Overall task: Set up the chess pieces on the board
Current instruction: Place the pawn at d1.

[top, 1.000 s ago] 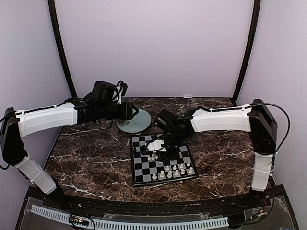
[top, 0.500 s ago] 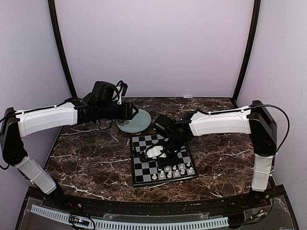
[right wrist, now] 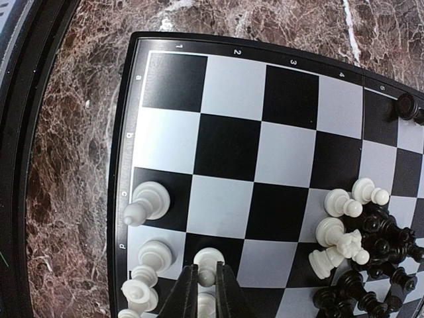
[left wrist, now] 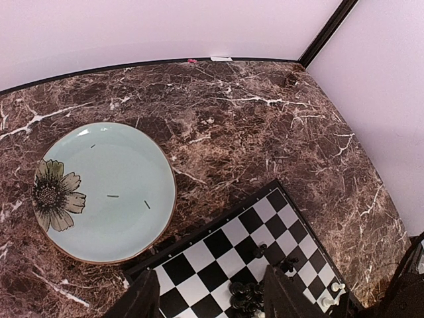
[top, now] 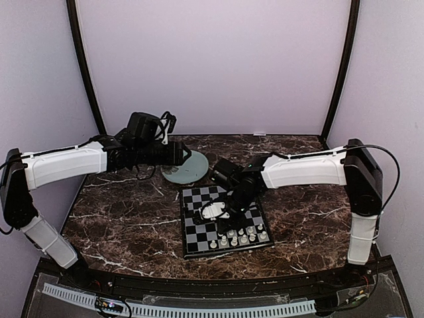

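The board (top: 196,236) lies mid-table and also shows in the right wrist view (right wrist: 225,146) and the left wrist view (left wrist: 218,255). My right gripper (right wrist: 207,281) is shut on a white pawn (right wrist: 209,257) that stands over a black square in the second row. It hangs low over the board's near middle part. Several white pieces (right wrist: 149,202) stand along the board's edge (top: 240,237). A heap of white (right wrist: 341,238) and black pieces (right wrist: 384,258) lies mid-board. My left gripper (left wrist: 212,301) is open and empty, high over the board's far edge (top: 183,156).
A round pale green plate (top: 185,168) with a flower print (left wrist: 56,195) sits just beyond the board's far left corner. Two lone black pieces (left wrist: 260,250) stand near the board's far side. Walls enclose the marble table on three sides.
My right gripper has moved toward the near middle part of the board with the white pawn. The left arm has not moved.
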